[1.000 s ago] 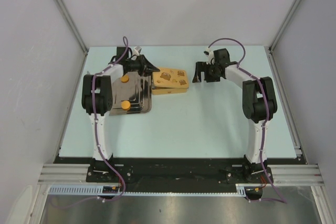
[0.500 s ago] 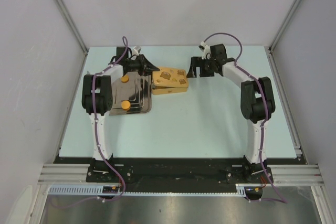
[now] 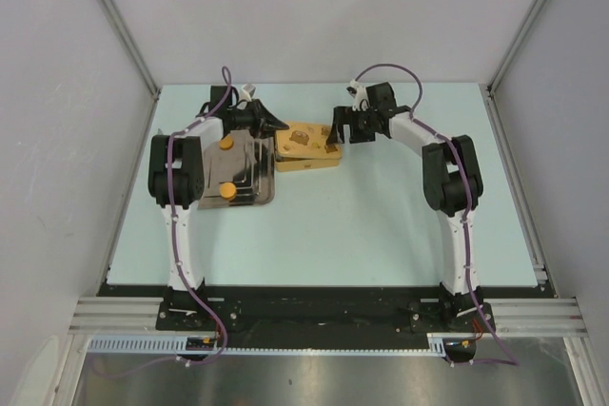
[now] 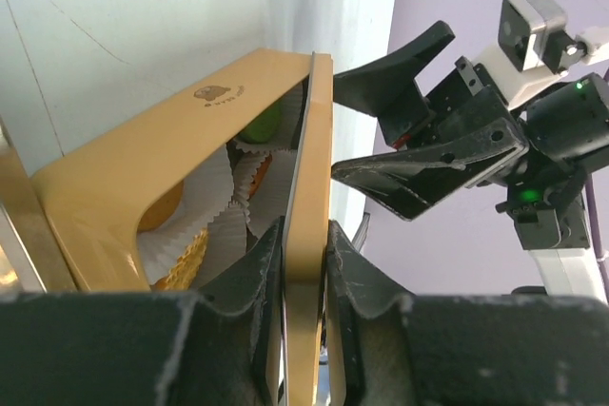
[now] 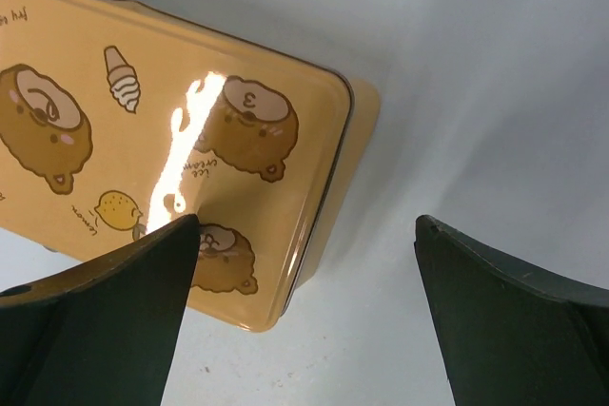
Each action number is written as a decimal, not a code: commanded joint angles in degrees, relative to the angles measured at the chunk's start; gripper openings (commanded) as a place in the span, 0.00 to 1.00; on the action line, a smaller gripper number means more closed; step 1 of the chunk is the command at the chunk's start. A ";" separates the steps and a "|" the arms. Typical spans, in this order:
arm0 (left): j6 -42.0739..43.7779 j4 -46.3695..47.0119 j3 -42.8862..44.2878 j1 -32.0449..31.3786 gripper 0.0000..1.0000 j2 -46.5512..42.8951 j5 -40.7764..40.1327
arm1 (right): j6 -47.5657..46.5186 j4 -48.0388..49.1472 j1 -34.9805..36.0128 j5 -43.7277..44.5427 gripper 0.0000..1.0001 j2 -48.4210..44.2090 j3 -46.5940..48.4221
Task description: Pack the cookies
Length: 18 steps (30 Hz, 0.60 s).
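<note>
Right fingers (image 5: pixel 95 301) shifted left, over tin lid (image 5: pixel 171 140), apart | left fingers (image 4: pixel 249 282) clamp its edge | cookies (image 3: pixel 226 143) flat, round, orange

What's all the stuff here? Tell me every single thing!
cookies: two, orange, on the tray
green cookie: one, green, inside the tin
tray: one, silver, left part of the table
tin: one, golden, right beside the tray
lid: one, golden with bears, tilted open over the tin
paper liners: several, white, inside the tin
table: one, pale green
left gripper: shut on the lid's edge
right gripper: open, over the tin's right end
</note>
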 commanded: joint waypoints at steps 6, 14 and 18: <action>4.08 -3.07 -1.19 1.35 0.32 0.11 -2.53 | -0.17 -0.48 1.95 2.56 1.00 2.34 3.82; 7.15 -7.02 0.30 1.35 0.50 -0.06 -3.14 | -0.69 -1.27 1.95 4.85 1.00 2.17 3.29; 8.83 -9.22 1.09 1.35 0.54 -0.24 -3.84 | -0.78 -1.45 1.87 5.20 1.00 2.16 3.29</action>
